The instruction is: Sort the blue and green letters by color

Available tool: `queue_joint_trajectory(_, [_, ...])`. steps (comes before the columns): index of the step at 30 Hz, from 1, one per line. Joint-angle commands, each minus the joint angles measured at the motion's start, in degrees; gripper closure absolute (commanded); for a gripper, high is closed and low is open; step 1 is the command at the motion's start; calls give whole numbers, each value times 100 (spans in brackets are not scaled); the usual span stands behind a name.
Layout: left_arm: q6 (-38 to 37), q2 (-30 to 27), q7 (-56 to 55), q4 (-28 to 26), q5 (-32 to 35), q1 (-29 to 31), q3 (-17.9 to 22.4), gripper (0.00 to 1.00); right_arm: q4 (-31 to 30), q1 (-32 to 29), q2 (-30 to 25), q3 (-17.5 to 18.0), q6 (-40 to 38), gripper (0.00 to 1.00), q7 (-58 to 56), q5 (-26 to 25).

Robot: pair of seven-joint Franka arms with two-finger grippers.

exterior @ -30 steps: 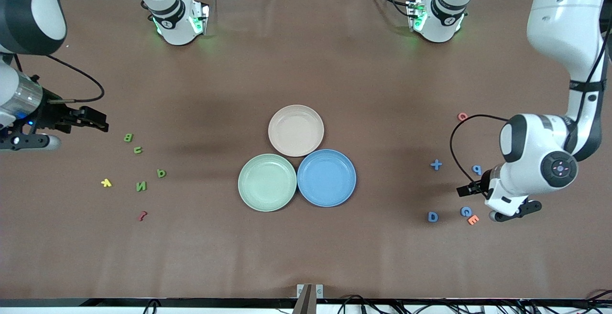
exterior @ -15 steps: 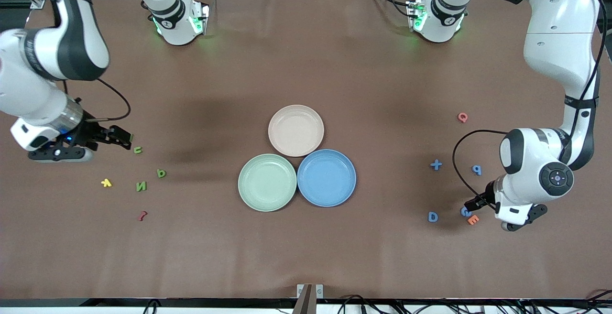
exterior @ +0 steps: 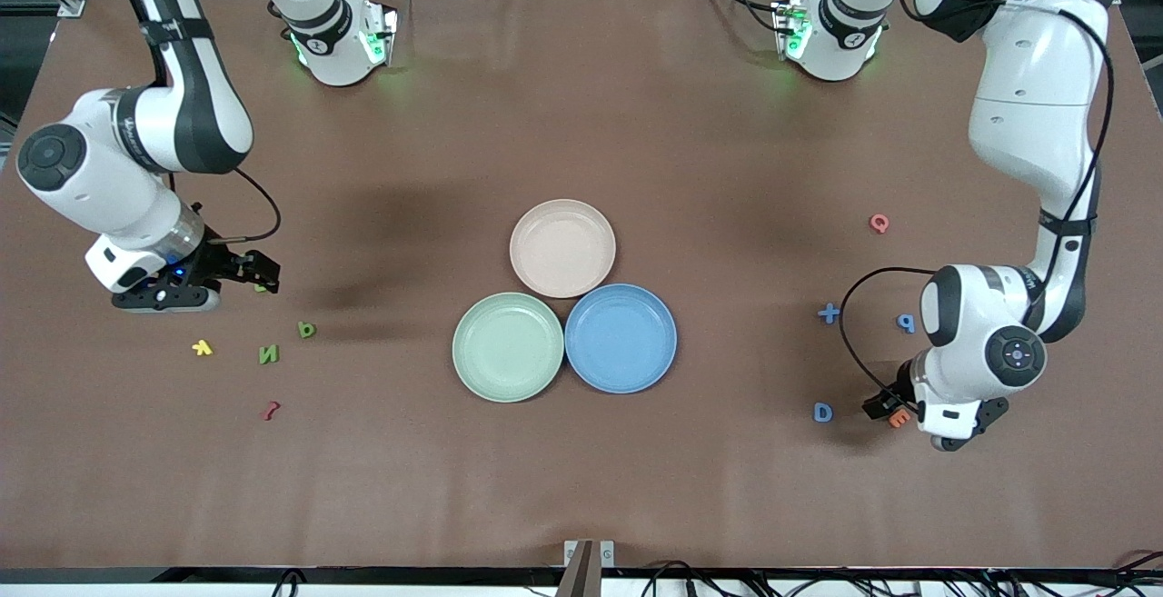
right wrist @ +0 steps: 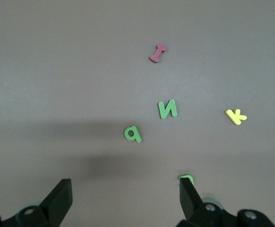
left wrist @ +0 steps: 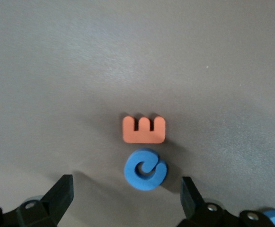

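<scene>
Beside blue C (left wrist: 145,169), orange E (left wrist: 144,129) touching; pink Q (exterior: 879,223) apart

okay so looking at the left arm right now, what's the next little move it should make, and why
Probably lower the left end effector straight down and close on the blue C. Its fingers stand open on either side of the C, which lies flat on the table touching the orange E. A straight descent should catch the C alone, since the E sits just outside the fingers. The blue plate is empty.
</scene>
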Motion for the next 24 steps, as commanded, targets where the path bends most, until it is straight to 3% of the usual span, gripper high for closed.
queue_joint_trajectory(1, [112,170,-155,198,103,-60,7,0,-9,123,379,0,393,0,-49,-4])
queue_joint_trajectory(15, [121,170,12,198,138,-78,16,0,35,185,871,-9,744,7,-40,-4])
queue_joint_trajectory(22, [112,170,187,198,129,-25,7,38,44,167,1153,-9,1000,9,-84,-12])
queue_joint_trajectory(24, [112,161,232,198,120,-8,7,54,71,132,1223,-9,1035,9,-93,-30])
